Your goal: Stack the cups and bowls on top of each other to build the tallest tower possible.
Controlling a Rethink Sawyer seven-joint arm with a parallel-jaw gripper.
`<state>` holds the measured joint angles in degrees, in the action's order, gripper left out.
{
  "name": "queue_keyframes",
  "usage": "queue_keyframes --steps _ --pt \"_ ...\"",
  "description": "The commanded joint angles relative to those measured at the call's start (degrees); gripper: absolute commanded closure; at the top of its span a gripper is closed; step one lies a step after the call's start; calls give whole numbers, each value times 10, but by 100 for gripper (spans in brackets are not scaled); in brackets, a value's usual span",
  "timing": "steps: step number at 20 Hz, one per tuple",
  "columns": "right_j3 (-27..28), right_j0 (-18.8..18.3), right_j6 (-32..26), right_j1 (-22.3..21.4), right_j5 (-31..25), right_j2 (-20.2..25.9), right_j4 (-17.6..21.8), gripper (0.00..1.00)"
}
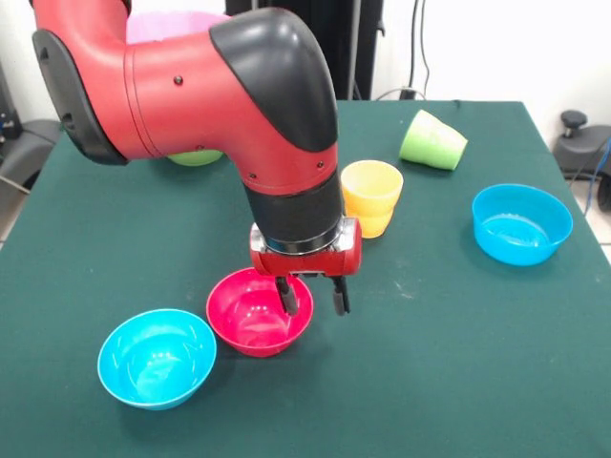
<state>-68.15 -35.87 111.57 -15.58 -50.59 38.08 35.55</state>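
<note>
**Pincer straddles the red bowl's rim**

The red and black arm's pincer (313,294) hangs with its two dark fingers fully apart, one inside and one outside the right rim of the small glossy red plastic bowl (253,315) on the green surface (430,363). They do not grip the rim. Just left sits a small cyan plastic bowl (156,358). A yellow-orange tapered plastic cup (371,196) stands upright behind the pincer; a light green cup (432,141) lies tipped beyond it. A blue bowl (521,223) rests far right. Behind the arm, pink (172,24) and lime green (196,157) bowl edges show, mostly hidden.
</note>
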Motion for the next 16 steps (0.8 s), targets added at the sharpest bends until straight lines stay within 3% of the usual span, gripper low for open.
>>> queue_keyframes --steps 1,16 --pt "7 18 -91 13 32 -41 57 0" --pt "-2 11 -79 2 46 -43 70 0"
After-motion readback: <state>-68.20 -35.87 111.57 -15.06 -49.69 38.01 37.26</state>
